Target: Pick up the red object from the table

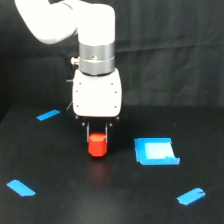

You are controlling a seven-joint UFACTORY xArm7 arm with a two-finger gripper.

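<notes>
The red object [97,145], a stubby red-orange block, sits at the middle of the exterior view on or just above the black table [60,170]; I cannot tell whether it touches the surface. My gripper [98,140] points straight down over it from the white arm. Its two dark fingers [88,136] press against the block's upper left and right sides, so the gripper is shut on the block. The block's lower half shows below the fingertips.
A pale square patch edged with blue tape lies close by, on the exterior view's right of the block. Blue tape strips lie at the back left [48,115], front left [21,188] and front right [191,196]. A black fabric backdrop hangs behind.
</notes>
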